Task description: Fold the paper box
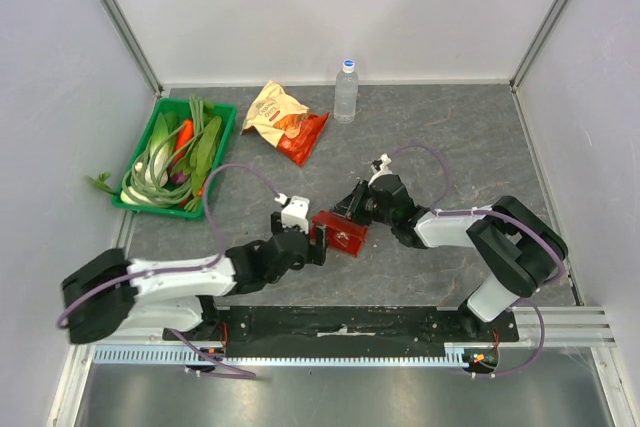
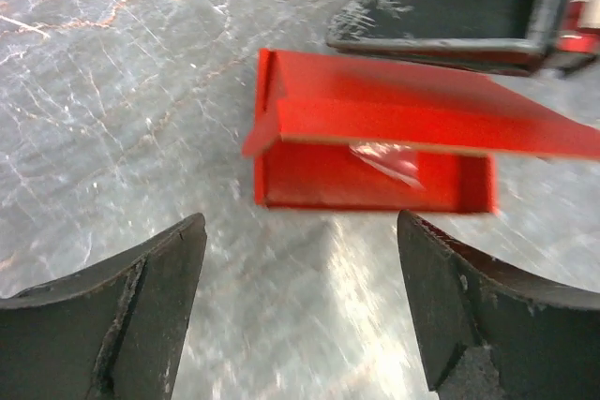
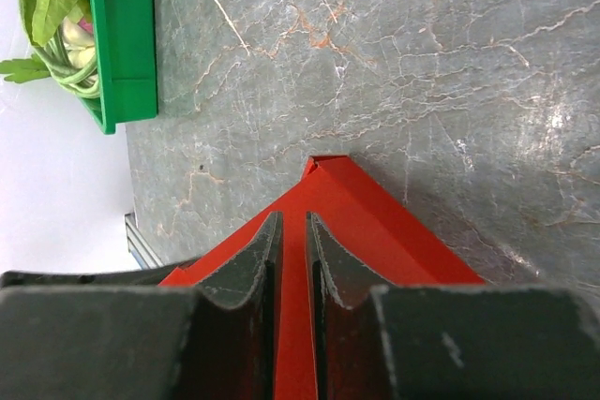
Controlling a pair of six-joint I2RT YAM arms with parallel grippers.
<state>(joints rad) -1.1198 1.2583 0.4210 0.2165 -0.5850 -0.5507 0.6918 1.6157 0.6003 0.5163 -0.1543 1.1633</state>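
The left gripper (image 2: 300, 231) stands with its fingers (image 2: 141, 306) wide apart and nothing between them. The paper box (image 2: 370, 114) lies on the table (image 2: 112, 91) just beyond the fingertips, clear of both. The left wrist view shows the box's form: a shallow open red tray with one panel leaning over its hollow. A pale glossy patch inside cannot be identified. In that view a black finger (image 2: 441, 7) of the right gripper (image 3: 292, 241) sits at the far edge of the leaning panel. Only the right wrist view shows the grip: the right fingers stand narrow, closed on a thin red panel. The panel runs between them and ends in a corner just past the tips. Only the top view shows both arms meeting at the box. Well beyond the fingers it shows a green tray (image 1: 222, 142) of vegetables (image 1: 175, 162), a snack bag (image 1: 285, 119) and a water bottle (image 1: 346, 92). The print on the bag and the bottle's label are too small to read.
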